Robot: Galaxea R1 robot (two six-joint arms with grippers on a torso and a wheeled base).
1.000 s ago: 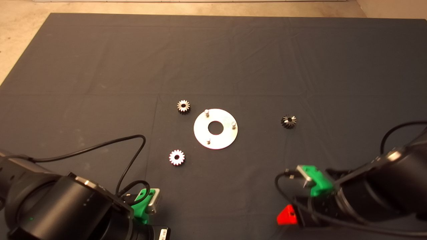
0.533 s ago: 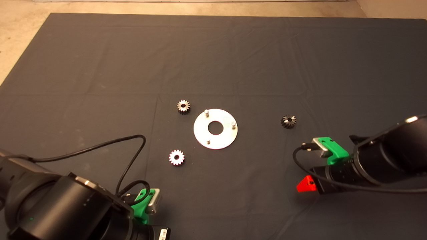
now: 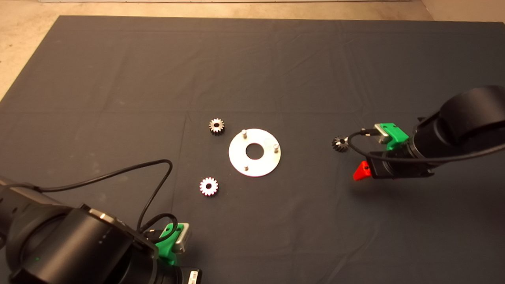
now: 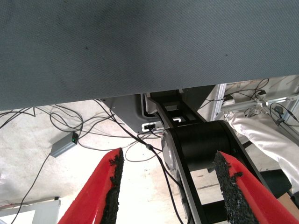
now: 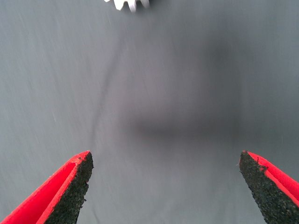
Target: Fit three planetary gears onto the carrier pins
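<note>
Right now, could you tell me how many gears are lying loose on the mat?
3: one gear just beyond the disc's left edge, one nearer the robot at the disc's lower left, and a darker one off to the disc's right, just ahead of the right hand.

Readable text: none | my arms and the dark worktop mat (image 3: 118,71): no legible label, brand, number or sign | small white sticker at my left wrist (image 3: 192,276), near edge: print too small to read | gears and disc: no markings I can see
</note>
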